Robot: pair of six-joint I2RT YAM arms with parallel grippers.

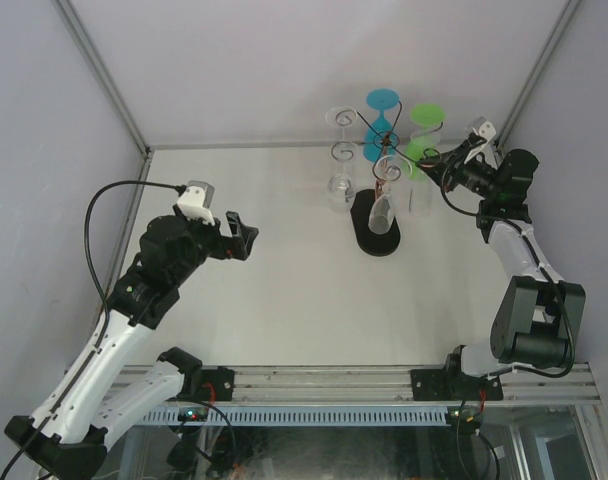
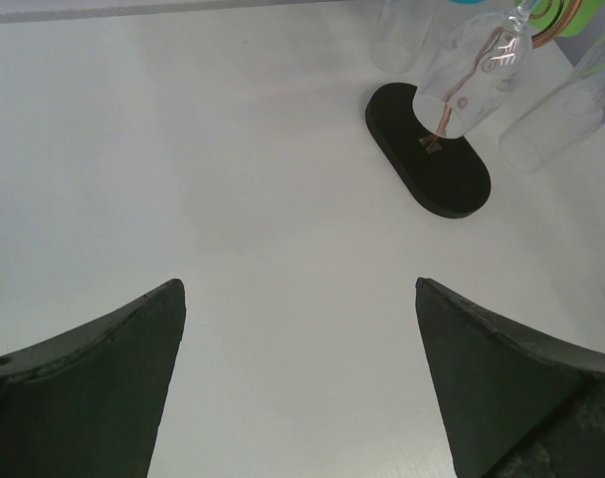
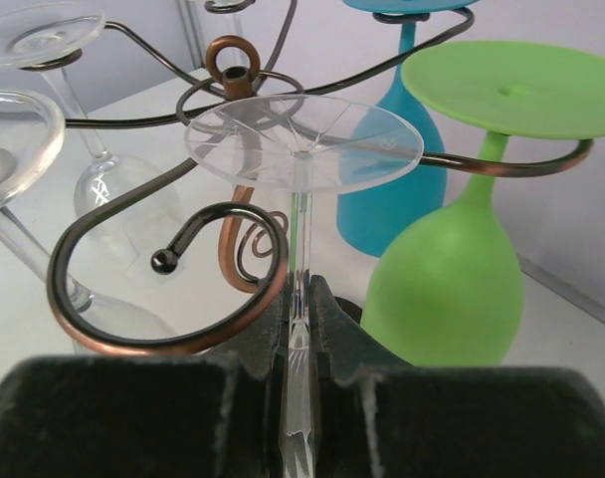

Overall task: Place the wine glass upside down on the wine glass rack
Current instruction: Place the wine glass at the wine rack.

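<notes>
Top view: the wine glass rack [image 1: 374,240] stands at 12 to 1 o'clock on the table [image 1: 284,300], with several glasses already hung from it. The right gripper [image 1: 442,165] reaches in from the rack's 3 o'clock side. The left gripper [image 1: 246,235] hovers well apart at the rack's 9 o'clock, jaws spread and holding nothing. Left wrist view: both fingers [image 2: 84,388] stand wide over bare table. The rack's black base [image 2: 432,164] lies at 1 o'clock, with a clear bowl [image 2: 477,65] hanging above it. Right wrist view: the right gripper [image 3: 301,329] is clenched on the stem of the wine glass [image 3: 302,139], which is inverted with its foot uppermost and above wire level. The stem stands just at the 3 o'clock edge of a free spiral arm [image 3: 163,261]. Whether it is already inside the curl cannot be told. A green glass [image 3: 447,289] hangs close at 3 o'clock and a blue glass [image 3: 392,189] at 1 o'clock. Step in hand, as judged: hanging the glass. The next move calls for guiding the stem into the curl, lowering until the foot bears on the wire, then releasing, while keeping clear of the green glass.
</notes>
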